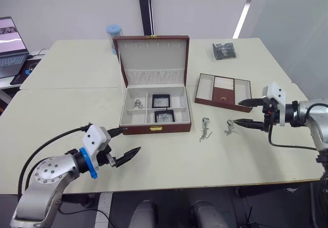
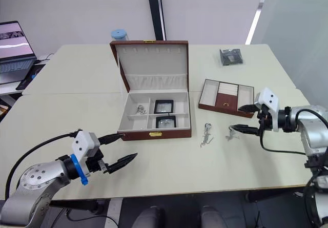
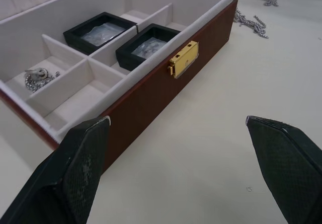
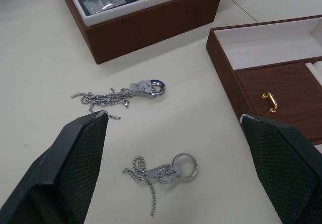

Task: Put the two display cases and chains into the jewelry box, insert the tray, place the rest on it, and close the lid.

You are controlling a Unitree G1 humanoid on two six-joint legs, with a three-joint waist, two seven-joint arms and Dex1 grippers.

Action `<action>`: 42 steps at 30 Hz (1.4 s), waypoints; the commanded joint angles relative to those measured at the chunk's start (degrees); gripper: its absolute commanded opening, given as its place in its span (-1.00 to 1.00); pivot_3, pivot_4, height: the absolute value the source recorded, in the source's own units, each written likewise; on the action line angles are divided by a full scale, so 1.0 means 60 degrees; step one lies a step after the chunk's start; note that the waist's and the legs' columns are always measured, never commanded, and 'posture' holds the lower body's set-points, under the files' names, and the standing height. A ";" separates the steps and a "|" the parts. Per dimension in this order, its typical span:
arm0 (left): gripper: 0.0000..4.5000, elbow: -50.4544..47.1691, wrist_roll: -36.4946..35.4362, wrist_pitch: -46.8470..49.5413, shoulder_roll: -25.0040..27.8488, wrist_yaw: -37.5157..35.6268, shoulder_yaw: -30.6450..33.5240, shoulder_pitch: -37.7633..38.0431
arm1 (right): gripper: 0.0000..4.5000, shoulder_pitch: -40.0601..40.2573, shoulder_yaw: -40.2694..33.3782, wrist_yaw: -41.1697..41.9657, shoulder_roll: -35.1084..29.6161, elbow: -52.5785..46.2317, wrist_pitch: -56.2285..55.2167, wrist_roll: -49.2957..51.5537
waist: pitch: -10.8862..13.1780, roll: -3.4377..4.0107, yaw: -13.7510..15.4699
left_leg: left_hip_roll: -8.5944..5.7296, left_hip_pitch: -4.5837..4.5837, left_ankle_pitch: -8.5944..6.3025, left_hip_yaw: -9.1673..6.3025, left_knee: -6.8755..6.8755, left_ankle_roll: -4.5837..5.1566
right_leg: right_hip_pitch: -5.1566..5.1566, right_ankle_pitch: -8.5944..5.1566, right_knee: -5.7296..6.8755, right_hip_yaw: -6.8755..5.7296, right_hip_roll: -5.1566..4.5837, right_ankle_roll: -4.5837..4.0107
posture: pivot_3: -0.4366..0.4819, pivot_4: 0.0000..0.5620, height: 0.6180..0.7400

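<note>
The jewelry box (image 1: 154, 129) stands open at mid-table, its lid (image 1: 151, 54) upright behind it. Both display cases (image 1: 161, 101) (image 1: 164, 116) lie in its right compartments. A silver chain (image 1: 138, 104) sits in a left compartment. The tray (image 1: 223, 92) rests on the table to the right of the box. Two silver pieces of the rest (image 1: 205, 129) (image 1: 230, 128) lie in front of the tray. My right gripper (image 1: 234, 112) hangs open just over the right-hand piece. My left gripper (image 1: 131, 140) is open and empty, near the box's front left corner.
A dark shiny packet (image 1: 224, 50) lies at the back right. A blue-capped container (image 1: 114, 36) stands behind the lid. A laptop (image 1: 11, 46) sits on the far left. Bare table stretches along the front edge between my arms.
</note>
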 commanded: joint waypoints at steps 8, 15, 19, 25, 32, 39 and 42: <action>1.00 0.0032 0.0476 -0.1818 -0.0944 -0.0763 -0.1533 -0.0695 | 0.98 -0.3527 0.1426 0.0484 0.0538 0.5239 -0.2665 -0.2234 | 0.0008 0.0012 -0.0016 | 0.0000 -0.0003 0.0000 0.0010 0.0008 0.0000 | -0.0003 0.0000 -0.0003 0.0007 0.0000 0.0000 | -0.05 -0.47 1.00; 1.00 -0.0373 0.0584 -0.1731 -0.1186 -0.0606 -0.2041 -0.0801 | 0.98 -0.4668 0.1730 -0.0641 0.1193 0.8173 -0.4086 -0.3450 | 0.0013 0.0022 -0.0015 | 0.0000 -0.0001 0.0001 0.0016 0.0013 0.0000 | -0.0002 0.0000 0.0000 0.0014 0.0000 -0.0001 | -0.05 -0.47 1.00; 1.00 -0.0540 0.0554 -0.1616 -0.1169 -0.0478 -0.2018 -0.0816 | 0.98 -0.4824 0.1732 -0.1099 0.1379 0.8886 -0.4343 -0.3871 | 0.0016 0.0026 -0.0013 | 0.0000 -0.0001 0.0001 0.0016 0.0014 -0.0001 | -0.0001 0.0000 0.0002 0.0013 0.0000 -0.0001 | -0.05 -0.47 1.00; 1.00 -0.0830 0.0429 -0.1409 -0.1171 -0.0331 -0.1916 -0.0789 | 0.98 -0.4835 0.1632 -0.1539 0.1755 0.9352 -0.4426 -0.4227 | 0.0017 0.0028 -0.0033 | 0.0003 0.0002 0.0002 0.0017 0.0014 -0.0002 | -0.0001 0.0000 0.0007 0.0016 0.0002 -0.0001 | -0.05 -0.47 1.00; 1.00 -0.0885 0.0422 -0.1386 -0.1249 -0.0193 -0.1922 -0.0623 | 0.70 -0.4798 0.1439 -0.1830 0.2004 0.9563 -0.4342 -0.4307 | 0.0018 0.0030 -0.0015 | 0.0000 -0.0001 0.0002 0.0016 0.0017 -0.0002 | 0.0000 0.0000 0.0007 0.0014 0.0001 -0.0001 | -0.05 -0.47 1.00; 1.00 -0.0861 0.0432 -0.1432 -0.1208 -0.0094 -0.1862 -0.0484 | -0.26 -0.4707 0.1362 -0.1968 0.2053 0.9617 -0.4346 -0.4350 | 0.0018 0.0030 -0.0017 | 0.0002 0.0001 0.0002 0.0014 0.0017 -0.0002 | 0.0000 0.0000 0.0008 0.0013 0.0002 -0.0001 | -0.05 -0.47 1.00; 1.00 -0.0800 0.0443 -0.1503 -0.1203 -0.0121 -0.1829 -0.0422 | -0.60 -0.4750 0.1296 -0.1937 0.2085 0.9602 -0.4311 -0.4348 | 0.0018 0.0031 -0.0018 | 0.0002 0.0001 0.0002 0.0015 0.0016 -0.0002 | 0.0000 0.0000 0.0007 0.0013 0.0002 -0.0001 | -0.05 -0.47 1.00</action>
